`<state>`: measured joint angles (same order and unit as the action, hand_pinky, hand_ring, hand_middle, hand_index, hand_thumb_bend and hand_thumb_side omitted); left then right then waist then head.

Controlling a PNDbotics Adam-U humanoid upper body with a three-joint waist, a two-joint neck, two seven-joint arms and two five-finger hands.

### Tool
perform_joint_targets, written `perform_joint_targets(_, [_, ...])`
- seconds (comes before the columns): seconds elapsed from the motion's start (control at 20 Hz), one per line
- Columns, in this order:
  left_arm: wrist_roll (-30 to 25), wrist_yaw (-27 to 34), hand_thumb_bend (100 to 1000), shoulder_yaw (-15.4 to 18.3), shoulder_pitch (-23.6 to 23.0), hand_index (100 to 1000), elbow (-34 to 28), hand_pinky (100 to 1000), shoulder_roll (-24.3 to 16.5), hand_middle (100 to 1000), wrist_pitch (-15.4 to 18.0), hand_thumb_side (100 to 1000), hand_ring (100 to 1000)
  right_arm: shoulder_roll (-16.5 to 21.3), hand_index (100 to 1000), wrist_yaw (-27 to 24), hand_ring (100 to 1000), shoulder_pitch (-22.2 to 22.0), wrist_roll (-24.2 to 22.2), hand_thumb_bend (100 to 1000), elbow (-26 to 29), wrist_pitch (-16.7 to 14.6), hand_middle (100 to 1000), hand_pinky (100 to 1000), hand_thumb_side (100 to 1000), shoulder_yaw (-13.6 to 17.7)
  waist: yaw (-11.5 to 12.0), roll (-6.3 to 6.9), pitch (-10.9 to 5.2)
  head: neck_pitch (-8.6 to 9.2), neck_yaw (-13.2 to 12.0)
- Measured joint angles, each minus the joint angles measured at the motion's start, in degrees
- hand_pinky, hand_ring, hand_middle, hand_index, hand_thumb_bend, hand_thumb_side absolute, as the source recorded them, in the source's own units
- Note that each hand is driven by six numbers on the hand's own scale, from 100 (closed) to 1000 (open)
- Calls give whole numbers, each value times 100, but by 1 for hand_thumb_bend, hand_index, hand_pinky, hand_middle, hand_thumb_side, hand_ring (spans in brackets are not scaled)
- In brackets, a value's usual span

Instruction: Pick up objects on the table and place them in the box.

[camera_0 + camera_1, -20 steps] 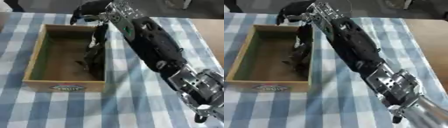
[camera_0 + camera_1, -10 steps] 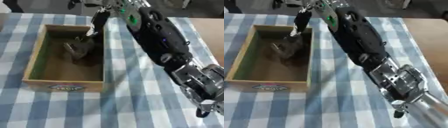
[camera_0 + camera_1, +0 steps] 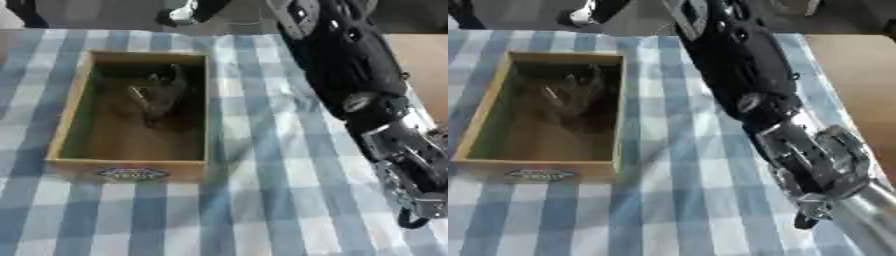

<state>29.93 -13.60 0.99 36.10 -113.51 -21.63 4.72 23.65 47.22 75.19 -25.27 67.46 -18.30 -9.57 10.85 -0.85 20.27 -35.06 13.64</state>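
Your right arm [image 3: 350, 75], black with silver joints, runs from the lower right corner up past the top edge. Its right hand [image 3: 188, 11] barely shows at the top, blurred, just beyond the far wall of the shallow wooden box [image 3: 70, 125]; can't tell whether the fingers are spread or curled, and nothing is visibly in them. Left hand is out of sight in both views.

The dark, blurry object [image 3: 157, 95] sits inside the box on its floor, in the far half, apart from the hand. It lies below the hand and slightly toward you, long axis roughly running far to near. The blue-and-white checked tablecloth [image 3: 262, 200] shows no other item in view. Judging from this, the drop looks done, so your next move is pulling the right arm clear, up and away from the far wall without clipping it
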Motion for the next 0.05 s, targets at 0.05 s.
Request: perform_joint_targets(0.05, [5,0,100,1,-14,877,0,853,0,881,-4,676,877,79,840,-85,864,-96,90,441,145,82,717,765,522,52,-26,28,-7,-14,-27])
